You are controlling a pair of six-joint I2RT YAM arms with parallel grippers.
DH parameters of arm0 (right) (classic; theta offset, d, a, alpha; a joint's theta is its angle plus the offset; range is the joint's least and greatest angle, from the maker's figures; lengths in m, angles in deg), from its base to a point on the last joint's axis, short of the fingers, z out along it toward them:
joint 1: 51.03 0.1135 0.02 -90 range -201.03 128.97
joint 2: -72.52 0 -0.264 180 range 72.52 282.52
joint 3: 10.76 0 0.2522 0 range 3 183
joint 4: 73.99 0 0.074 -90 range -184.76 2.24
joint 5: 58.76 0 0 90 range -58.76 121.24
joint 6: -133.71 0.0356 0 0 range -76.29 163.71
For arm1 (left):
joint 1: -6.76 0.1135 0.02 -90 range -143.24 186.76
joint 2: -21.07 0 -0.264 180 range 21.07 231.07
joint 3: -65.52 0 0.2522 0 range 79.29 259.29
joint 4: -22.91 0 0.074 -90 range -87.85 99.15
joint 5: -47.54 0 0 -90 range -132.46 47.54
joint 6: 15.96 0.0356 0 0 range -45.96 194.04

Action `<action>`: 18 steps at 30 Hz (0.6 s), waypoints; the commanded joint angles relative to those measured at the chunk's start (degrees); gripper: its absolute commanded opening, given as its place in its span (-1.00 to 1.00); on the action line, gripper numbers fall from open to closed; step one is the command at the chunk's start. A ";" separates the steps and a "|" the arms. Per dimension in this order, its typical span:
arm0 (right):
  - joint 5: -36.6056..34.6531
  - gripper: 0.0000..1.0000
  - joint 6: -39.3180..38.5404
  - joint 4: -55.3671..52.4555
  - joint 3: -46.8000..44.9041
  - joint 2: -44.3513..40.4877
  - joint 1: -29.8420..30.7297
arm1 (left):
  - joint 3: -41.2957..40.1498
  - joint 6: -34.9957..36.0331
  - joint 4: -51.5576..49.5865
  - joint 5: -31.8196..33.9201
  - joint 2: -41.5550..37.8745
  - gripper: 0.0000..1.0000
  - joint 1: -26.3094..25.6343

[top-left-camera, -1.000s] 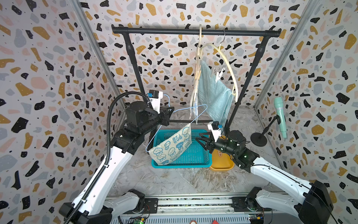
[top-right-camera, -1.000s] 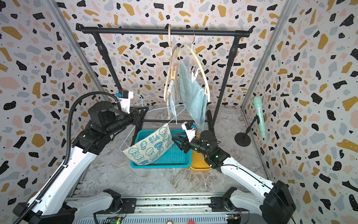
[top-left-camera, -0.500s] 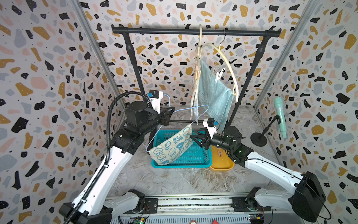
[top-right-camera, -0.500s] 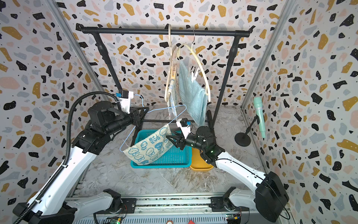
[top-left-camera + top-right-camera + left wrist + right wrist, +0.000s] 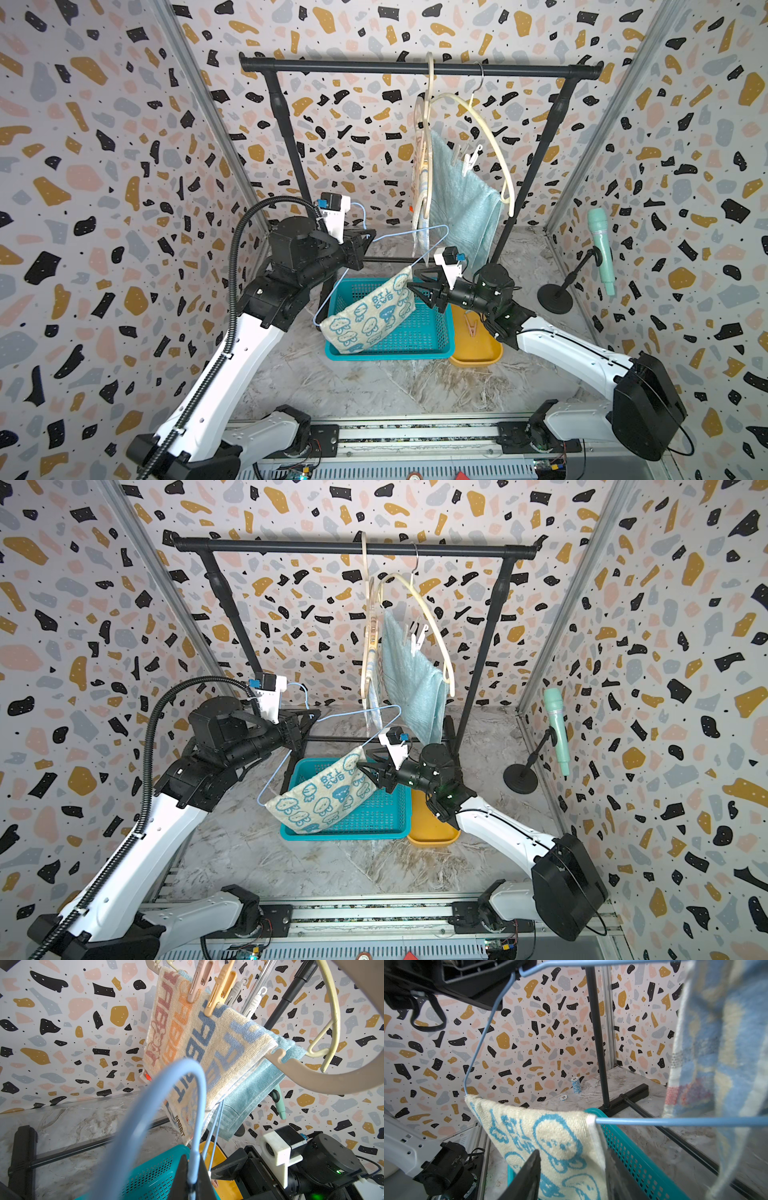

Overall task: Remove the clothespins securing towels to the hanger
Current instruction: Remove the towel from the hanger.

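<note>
My left gripper is shut on the neck of a blue wire hanger and holds it out above the basket. A cream towel with blue cartoon figures hangs over its lower bar; no clothespin shows on it. My right gripper is open at the towel's near edge, fingers either side of the cloth without pinching it. On the rack, a pink clothespin and an orange one clip the RABBIT towel. White clothespins sit on the light-blue towel.
A teal basket stands under the cream towel, with a yellow tray beside it holding a pink clothespin. The black rack stands behind. A mint microphone on a stand is at the right wall. Poker chips lie in the back corner.
My right arm has moved slightly up and left over the basket to the cream towel, with its jaws slightly wider. The left arm and hanger have stayed put.
</note>
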 commanded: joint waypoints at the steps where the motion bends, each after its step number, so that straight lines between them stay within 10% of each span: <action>1: 1.85 0.02 0.15 2.23 2.70 0.55 -0.38 | 2.30 -0.76 2.66 -1.11 -0.81 -1.00 -0.30; 18: 6.01 -0.14 1.20 4.78 4.01 4.01 -0.32 | 1.36 -1.12 3.69 -1.00 -0.49 -1.00 -0.26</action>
